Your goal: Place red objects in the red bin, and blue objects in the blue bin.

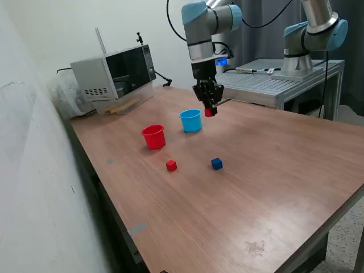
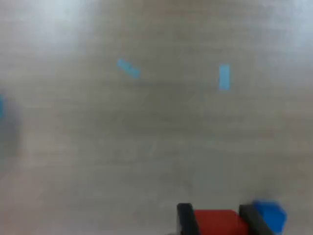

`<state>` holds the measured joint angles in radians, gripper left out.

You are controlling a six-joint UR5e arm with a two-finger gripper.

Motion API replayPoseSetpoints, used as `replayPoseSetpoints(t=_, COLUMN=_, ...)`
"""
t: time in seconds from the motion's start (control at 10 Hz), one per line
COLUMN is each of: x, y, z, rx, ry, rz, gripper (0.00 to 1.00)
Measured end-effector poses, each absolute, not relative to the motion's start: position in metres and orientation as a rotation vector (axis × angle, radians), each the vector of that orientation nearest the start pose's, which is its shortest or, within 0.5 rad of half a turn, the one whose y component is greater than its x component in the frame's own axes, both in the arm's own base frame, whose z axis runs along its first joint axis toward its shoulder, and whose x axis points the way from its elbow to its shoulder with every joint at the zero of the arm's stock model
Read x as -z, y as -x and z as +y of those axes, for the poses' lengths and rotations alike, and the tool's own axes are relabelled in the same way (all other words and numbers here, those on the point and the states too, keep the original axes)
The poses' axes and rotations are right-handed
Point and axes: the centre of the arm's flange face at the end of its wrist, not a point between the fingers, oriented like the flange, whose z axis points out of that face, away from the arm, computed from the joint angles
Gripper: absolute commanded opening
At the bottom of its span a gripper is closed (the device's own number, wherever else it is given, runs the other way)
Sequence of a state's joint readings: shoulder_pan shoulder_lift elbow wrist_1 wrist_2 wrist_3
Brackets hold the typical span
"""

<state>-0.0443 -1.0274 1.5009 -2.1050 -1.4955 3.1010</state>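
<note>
My gripper (image 1: 209,110) is shut on a small red cube (image 1: 209,112) and holds it above the table, just to the exterior view's right of the light blue cup (image 1: 191,120). The red cup (image 1: 153,137) stands to the left of the blue cup. A second red cube (image 1: 171,165) and a blue cube (image 1: 216,164) lie on the table in front of the cups. In the wrist view the red cube (image 2: 217,221) sits between the two dark fingers (image 2: 185,218), with a blurred blue shape (image 2: 270,214) beside it. Only one blue cube shows.
A grey microwave-like box (image 1: 114,74) stands at the table's back left. A second arm (image 1: 311,34) stands on a metal bench (image 1: 273,79) behind. Two blue tape marks (image 2: 128,68) show on the wooden table (image 1: 256,193).
</note>
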Motion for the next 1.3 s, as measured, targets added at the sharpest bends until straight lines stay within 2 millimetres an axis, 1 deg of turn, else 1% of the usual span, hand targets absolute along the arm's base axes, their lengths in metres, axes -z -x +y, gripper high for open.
replayPoseSetpoints(t=0.1, x=-0.283, y=0.689, z=-0.1, rx=-0.031, ry=2.286, rz=2.324, gripper=0.0)
replayPoseSetpoints(t=0.2, x=-0.31, y=0.699, z=-0.084, rx=-0.076, ry=2.276, rz=2.365, gripper=0.0)
replayPoseSetpoints(t=0.3, x=-0.334, y=0.711, z=-0.065, rx=-0.125, ry=2.251, rz=2.423, gripper=0.0)
replayPoseSetpoints(t=0.4, x=-0.352, y=0.723, z=-0.041, rx=-0.188, ry=2.22, rz=2.49, gripper=0.0)
replayPoseSetpoints(t=0.5, x=-0.364, y=0.734, z=-0.017, rx=-0.258, ry=2.183, rz=2.558, gripper=0.0)
replayPoseSetpoints(t=0.6, x=-0.368, y=0.744, z=0.007, rx=-0.313, ry=2.134, rz=2.623, gripper=0.0)
replayPoseSetpoints(t=0.7, x=-0.362, y=0.753, z=0.027, rx=-0.341, ry=2.084, rz=2.673, gripper=0.0)
replayPoseSetpoints(t=0.8, x=-0.348, y=0.761, z=0.041, rx=-0.354, ry=2.043, rz=2.703, gripper=0.0)
replayPoseSetpoints(t=0.9, x=-0.328, y=0.769, z=0.051, rx=-0.36, ry=2.011, rz=2.716, gripper=0.0)
replayPoseSetpoints(t=1.1, x=-0.278, y=0.78, z=0.06, rx=-0.328, ry=1.965, rz=2.709, gripper=0.0)
replayPoseSetpoints(t=1.3, x=-0.239, y=0.785, z=0.064, rx=-0.277, ry=1.94, rz=2.693, gripper=0.0)
